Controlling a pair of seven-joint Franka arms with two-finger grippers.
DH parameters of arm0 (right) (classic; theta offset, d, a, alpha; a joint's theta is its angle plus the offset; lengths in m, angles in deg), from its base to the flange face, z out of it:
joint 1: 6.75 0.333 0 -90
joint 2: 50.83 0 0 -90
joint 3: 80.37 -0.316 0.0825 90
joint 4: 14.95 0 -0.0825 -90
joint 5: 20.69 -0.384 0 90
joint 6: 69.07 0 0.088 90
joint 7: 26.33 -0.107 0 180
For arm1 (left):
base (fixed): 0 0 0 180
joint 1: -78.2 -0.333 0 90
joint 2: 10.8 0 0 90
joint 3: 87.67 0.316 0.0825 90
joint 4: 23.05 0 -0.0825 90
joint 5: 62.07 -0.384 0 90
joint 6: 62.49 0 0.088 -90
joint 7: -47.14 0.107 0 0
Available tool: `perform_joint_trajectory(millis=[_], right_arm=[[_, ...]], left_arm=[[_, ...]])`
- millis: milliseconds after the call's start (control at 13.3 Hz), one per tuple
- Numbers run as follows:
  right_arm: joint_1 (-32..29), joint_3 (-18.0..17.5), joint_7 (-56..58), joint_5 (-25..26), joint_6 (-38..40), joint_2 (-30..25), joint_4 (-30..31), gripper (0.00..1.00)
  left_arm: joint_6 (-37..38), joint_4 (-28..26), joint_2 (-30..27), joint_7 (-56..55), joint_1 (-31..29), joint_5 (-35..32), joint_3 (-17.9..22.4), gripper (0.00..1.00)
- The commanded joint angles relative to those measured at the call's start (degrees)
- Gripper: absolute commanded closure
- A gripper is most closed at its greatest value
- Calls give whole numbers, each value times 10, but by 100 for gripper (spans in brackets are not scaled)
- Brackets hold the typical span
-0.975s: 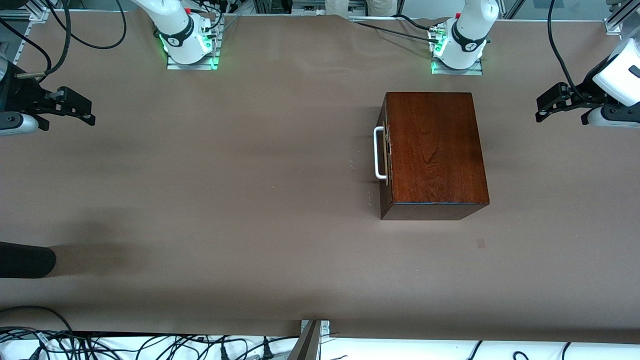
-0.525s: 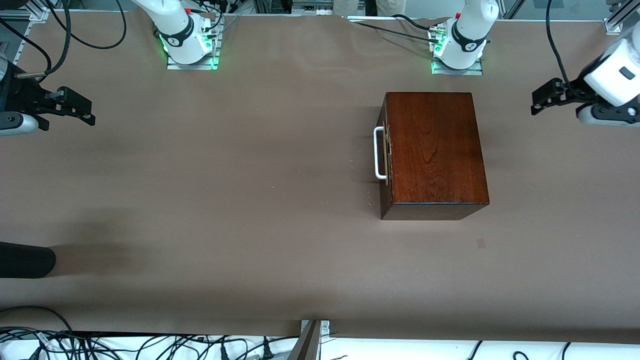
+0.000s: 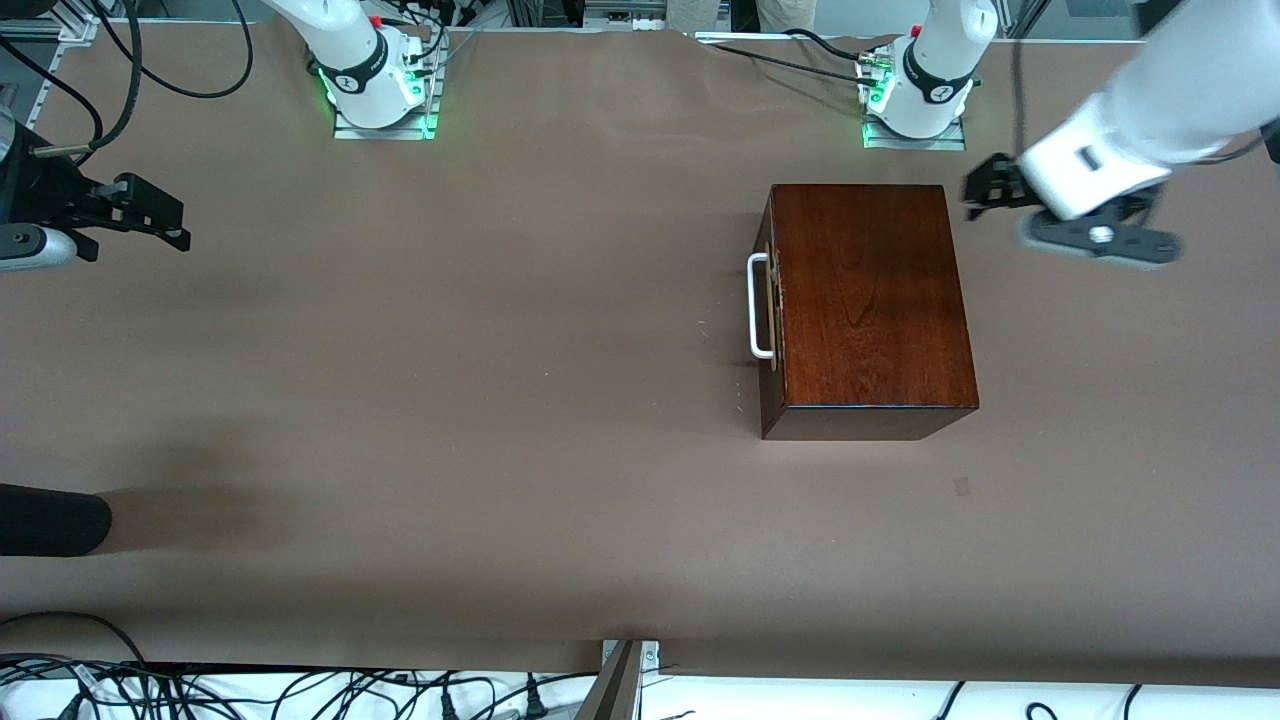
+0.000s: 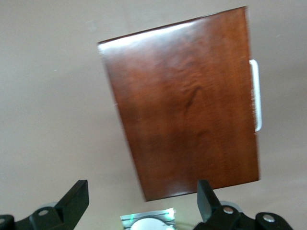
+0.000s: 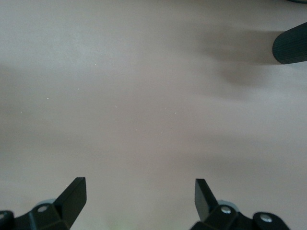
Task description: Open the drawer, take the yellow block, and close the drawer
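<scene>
The dark reddish-brown wooden box (image 3: 870,300) stands on the table near the left arm's base. Its drawer (image 3: 768,310) is shut; the dark front with the white U-shaped handle (image 3: 759,305) faces the right arm's end of the table. The yellow block is hidden. My left gripper (image 3: 978,192) is open and empty, up in the air over the table just beside the box's edge toward the left arm's end. In the left wrist view the box (image 4: 187,110) and handle (image 4: 256,96) show past the open gripper (image 4: 141,196). My right gripper (image 3: 165,222) waits open and empty at the right arm's end, also shown in its own wrist view (image 5: 139,191).
A black rounded object (image 3: 50,520) lies at the right arm's end of the table, nearer the front camera; it also shows in the right wrist view (image 5: 290,45). The left arm's base (image 3: 915,95) stands just past the box. Brown tabletop (image 3: 500,400) spreads around the box.
My left arm has swung in from the table's end toward the box, and its gripper is now close beside it. The right arm, box and drawer have not moved.
</scene>
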Motion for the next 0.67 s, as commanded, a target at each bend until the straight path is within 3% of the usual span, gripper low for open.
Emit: perform_joint_trajectory(millis=[0,450,600], right_arm=[[-4,-3,-5,-2,-2,0,-4,0],[-3,-3,-5,-2,-2,0,-4,0],[-1,-4,-5,-2,-1,0,-4,0]], left_arm=[[5,72,74,-132,50,-8,-33,0],[-89,83,190,-270,206,-20,-33,0],[-109,78,231,-298,244,-91,-35,0]])
